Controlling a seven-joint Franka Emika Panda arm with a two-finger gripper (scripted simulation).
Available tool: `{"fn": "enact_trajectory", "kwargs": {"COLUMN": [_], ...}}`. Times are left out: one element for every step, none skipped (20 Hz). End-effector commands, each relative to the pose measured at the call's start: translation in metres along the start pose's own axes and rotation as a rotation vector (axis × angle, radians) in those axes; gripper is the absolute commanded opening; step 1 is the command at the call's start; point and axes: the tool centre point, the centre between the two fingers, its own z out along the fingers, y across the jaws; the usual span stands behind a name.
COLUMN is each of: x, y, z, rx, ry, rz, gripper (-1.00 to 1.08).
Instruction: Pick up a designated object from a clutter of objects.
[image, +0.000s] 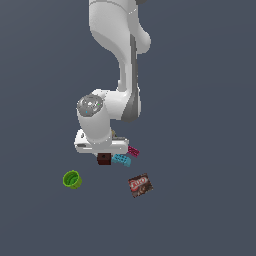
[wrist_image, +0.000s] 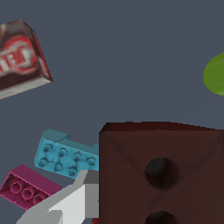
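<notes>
1. Directly beneath the white hand of the arm in the exterior view: a small dark reddish-brown brick (image: 104, 159), tucked under the fingers (image: 103, 154), which stay hidden behind the hand body.
2. Closer up in the wrist view: same brown brick (wrist_image: 161, 173) filling much of the picture, two round holes showing on its face, one light grey finger (wrist_image: 72, 202) pressed flat against its side.
3. Other finger not visible in either view, so cannot tell for certain whether clenched on the brick or loose; contact on one side only confirmed.
4. Just beside the fingers: cyan studded brick (image: 121, 160) (wrist_image: 65, 154), with magenta studded brick (image: 133, 151) (wrist_image: 27, 189) next to it on the far side from the brown one.
5. Farther from the fingers: brown-red packet (image: 140, 185) (wrist_image: 21, 59) lying on the dark surface (image: 200, 210).
6. Well apart on the opposite side: green cup (image: 72, 179), whole in the exterior view, only a green sliver (wrist_image: 215, 75) at the wrist picture's edge.
</notes>
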Motion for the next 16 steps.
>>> {"fn": "enact_trajectory", "kwargs": {"x": [0.003,0.004,0.005,0.006,0.007,0.008,0.009,0.010,0.011,0.012,0.013,0.014,0.015,0.016,0.018,0.019], "y": [-0.017,-0.025,-0.033,-0.041,-0.048,-0.056,-0.064,-0.072,-0.080,-0.088,-0.095,-0.103,-0.111,-0.119,-0.126,-0.134], "z": [-0.024,-0.033,-0.043,-0.054,-0.064,-0.074,-0.085,-0.095,-0.105,-0.116,-0.126,-0.136,-0.146,-0.156,-0.166,-0.177], "rx": [-0.001,-0.001,-0.001,-0.001,-0.001,-0.002,-0.002,-0.002,-0.002,-0.003,-0.003,-0.003,-0.003,-0.003,-0.003,-0.003], "ry": [0.003,0.003,0.003,0.003,0.003,0.003,0.003,0.003,0.003,0.003,0.003,0.003,0.003,0.003,0.003,0.003], "rz": [-0.001,-0.001,-0.001,-0.001,-0.001,-0.001,-0.001,-0.001,-0.001,0.000,0.000,0.000,0.000,0.000,0.000,0.000], "gripper": [-1.00,-1.00,-1.00,-1.00,-1.00,-1.00,-1.00,-1.00,-1.00,-1.00,-1.00,-1.00,-1.00,-1.00,-1.00,-1.00]}}
